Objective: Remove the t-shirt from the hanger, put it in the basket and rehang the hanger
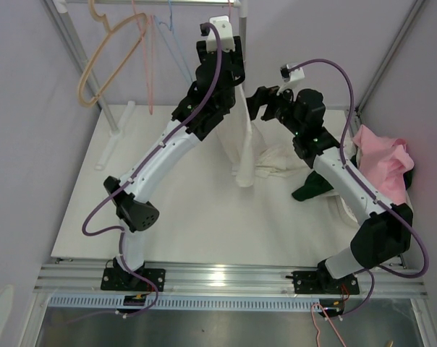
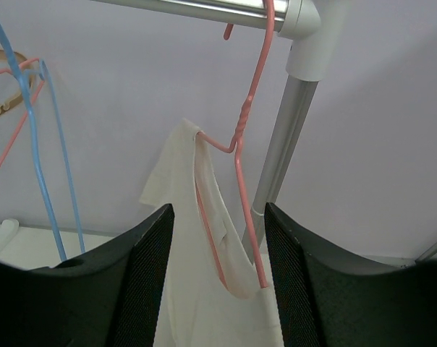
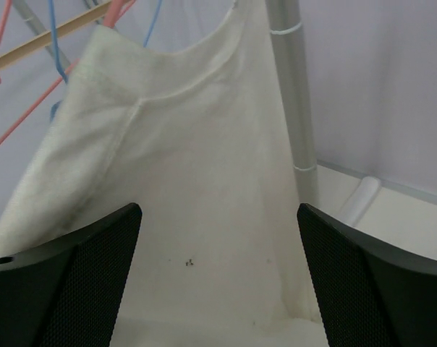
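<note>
Left wrist view: the t-shirt (image 2: pixel 181 177) hangs by one shoulder from a pink hanger (image 2: pixel 244 126) hooked on the rail (image 2: pixel 197 7). The left gripper (image 2: pixel 217 217) is parted and empty before it. The right gripper (image 3: pixel 218 213) gapes wide, facing the cloth.

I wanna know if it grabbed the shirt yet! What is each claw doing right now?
Left gripper: open, empty, facing the shirt on the hanger.
Right gripper: open, empty, shirt ahead of it.
</note>
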